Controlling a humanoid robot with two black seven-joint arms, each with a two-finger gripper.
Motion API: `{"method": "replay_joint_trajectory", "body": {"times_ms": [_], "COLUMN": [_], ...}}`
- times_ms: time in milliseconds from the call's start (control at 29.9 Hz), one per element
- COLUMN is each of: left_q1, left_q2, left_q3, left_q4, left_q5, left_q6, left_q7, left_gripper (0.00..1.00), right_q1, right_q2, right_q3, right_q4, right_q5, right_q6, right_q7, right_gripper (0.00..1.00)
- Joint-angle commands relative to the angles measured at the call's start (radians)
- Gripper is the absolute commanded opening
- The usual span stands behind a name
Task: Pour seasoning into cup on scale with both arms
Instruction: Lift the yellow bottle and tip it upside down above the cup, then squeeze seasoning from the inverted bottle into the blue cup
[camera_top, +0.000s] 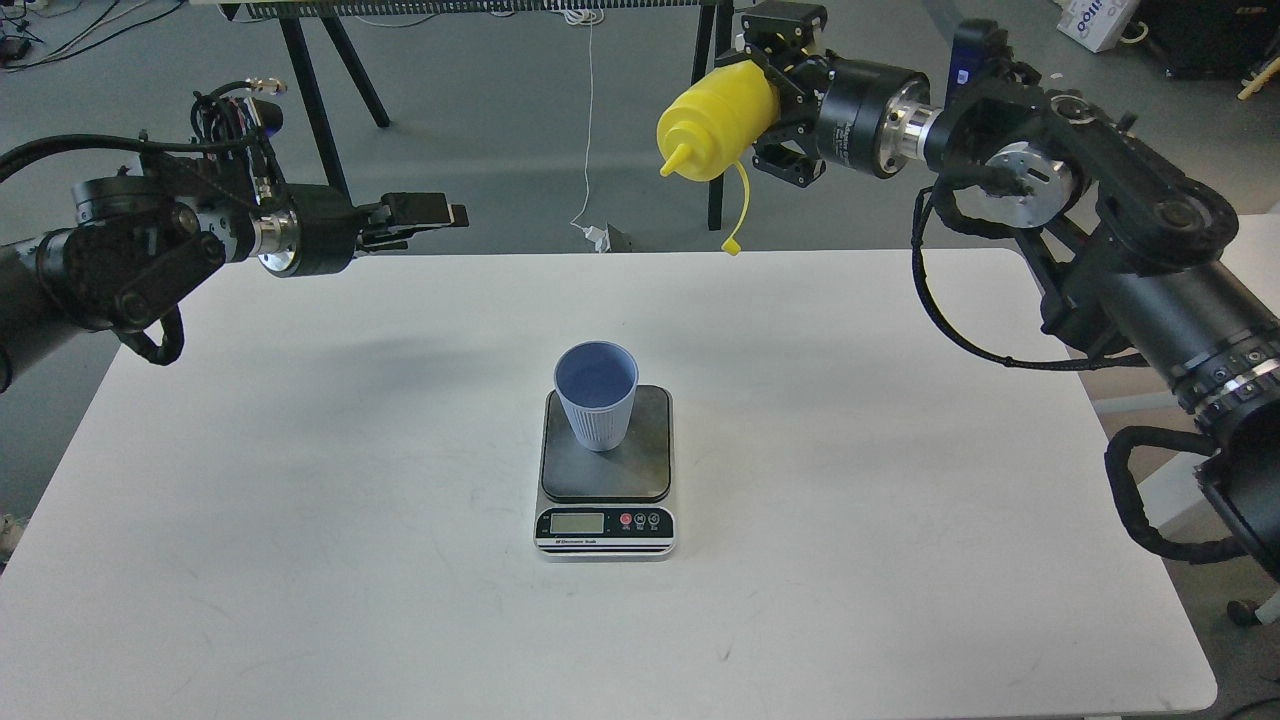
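Note:
The light blue ribbed cup (596, 394) stands upright on the dark plate of the scale (606, 500) at the table's middle. My right gripper (765, 110) is shut on the yellow seasoning bottle (712, 117) and holds it high above the table's far edge, tipped on its side with the nozzle pointing left and down. Its tethered cap (733, 246) hangs loose below. The bottle is behind and to the right of the cup. My left gripper (440, 214) hovers above the table's far left, empty, with its fingers seen edge-on.
The white table (300, 520) ends at a far edge close behind the grippers. Black trestle legs (716, 140) and a white cable (588, 120) stand on the floor behind. Another white table (1225, 270) is at the right.

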Motion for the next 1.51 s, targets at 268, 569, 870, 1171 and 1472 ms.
{"method": "replay_joint_trajectory", "body": {"times_ms": [268,569,870,1171,1472], "left_q1": [0.008,0.02,0.036,0.043,0.045], "left_q2": [0.006,0.007,0.012,0.01,0.012], "left_q3": [-0.001,-0.002,-0.002,-0.001,0.001], "left_q4": [0.001,-0.001,0.001,0.001,-0.001], "left_q5": [0.0,-0.001,-0.001,-0.011,-0.011], "left_q6": [0.0,0.0,0.0,0.0,0.0], "left_q7": [0.0,0.0,0.0,0.0,0.0], "left_gripper": [0.99,0.99,0.99,0.99,0.99], "right_q1": [0.154,0.163,0.145,0.1,0.059], "right_q2": [0.108,0.16,0.16,0.16,0.16], "right_q3": [-0.411,-0.572,-0.699,-0.672,-0.64], "right_q4": [-0.021,-0.087,-0.138,-0.135,-0.115], "right_q5": [-0.247,-0.247,-0.246,-0.223,-0.204], "right_q6": [-0.231,-0.378,-0.449,-0.449,-0.447], "right_q7": [0.177,0.234,0.257,0.248,0.249], "right_gripper": [0.2,0.2,0.2,0.2,0.2]}}
